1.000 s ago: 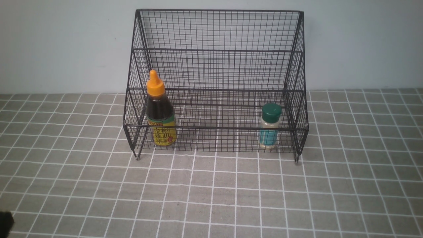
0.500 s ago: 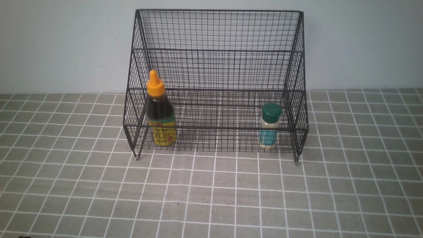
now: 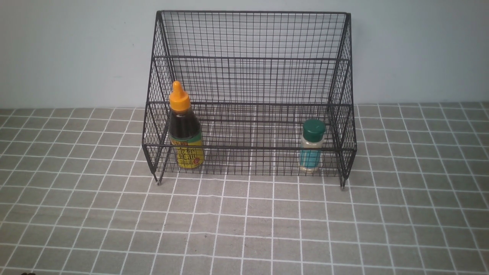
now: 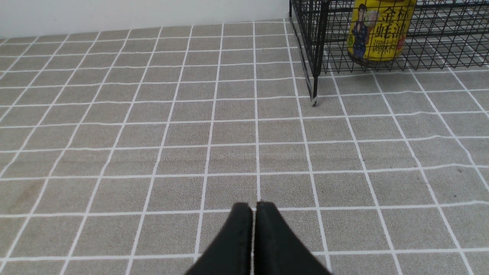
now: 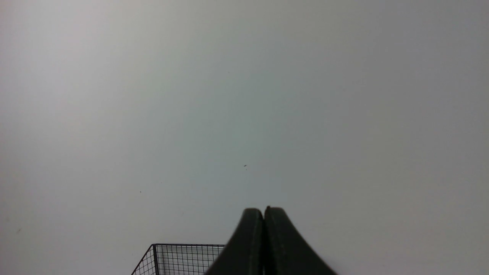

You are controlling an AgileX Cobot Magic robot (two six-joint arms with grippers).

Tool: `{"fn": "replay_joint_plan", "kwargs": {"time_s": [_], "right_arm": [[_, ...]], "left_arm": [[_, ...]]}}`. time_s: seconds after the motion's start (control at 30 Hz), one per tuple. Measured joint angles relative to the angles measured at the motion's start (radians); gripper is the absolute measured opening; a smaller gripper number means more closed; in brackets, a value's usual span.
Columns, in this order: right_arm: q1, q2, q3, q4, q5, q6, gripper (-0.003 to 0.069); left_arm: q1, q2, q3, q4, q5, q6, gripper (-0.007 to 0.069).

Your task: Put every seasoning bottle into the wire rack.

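— Inside the wire rack (image 3: 250, 76), what stands where?
— Dark-sauce bottle (image 3: 185, 130) at its left wall, shaker jar (image 3: 312, 147) near the right; wide gap between.
— Grippers?
— Left gripper (image 4: 254, 208) pressed together over bare checked cloth (image 3: 244, 225); right gripper (image 5: 263, 212) together, facing the wall (image 5: 244, 95).

A grey tablecloth (image 3: 244, 229) with white grid lines meets a pale wall (image 3: 68, 53).
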Motion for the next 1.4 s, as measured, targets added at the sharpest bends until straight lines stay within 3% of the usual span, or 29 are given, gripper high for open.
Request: {"fn": "replay_joint_plan", "kwargs": {"time_s": [0.2,0.27,0.37,0.47,0.53,0.77,0.83,1.13,1.4], "right_arm": [[0.0,0.0,0.0,0.006,0.0,-0.006,-0.0012],[0.0,0.0,0.004,0.062,-0.005,-0.05,-0.0012],[0.0,0.0,0.039,0.213,-0.037,-0.185,-0.0012],[0.0,0.0,0.124,0.446,-0.111,-0.434,-0.0012],[0.0,0.0,0.171,0.537,-0.143,-0.511,-0.0012],[-0.005,0.0,0.307,0.599,-0.181,-0.599,-0.0012],[-0.041,0.0,0.355,0.598,-0.18,-0.622,-0.0012],[-0.373,0.002,0.614,0.592,-0.137,-0.65,-0.0012],[-0.511,0.003,0.616,0.612,-0.076,-0.65,-0.0012]], "left_arm": [[0.0,0.0,0.0,0.0,0.0,0.0,-0.0007],[0.0,0.0,0.0,0.0,0.0,0.0,-0.0007],[0.0,0.0,0.0,0.0,0.0,0.0,-0.0007],[0.0,0.0,0.0,0.0,0.0,0.0,-0.0007],[0.0,0.0,0.0,0.0,0.0,0.0,-0.0007],[0.0,0.0,0.0,0.0,0.0,0.0,-0.0007],[0.0,0.0,0.0,0.0,0.0,0.0,-0.0007],[0.0,0.0,0.0,0.0,0.0,0.0,-0.0007],[0.0,0.0,0.0,0.0,-0.001,0.0,-0.0007]]}}
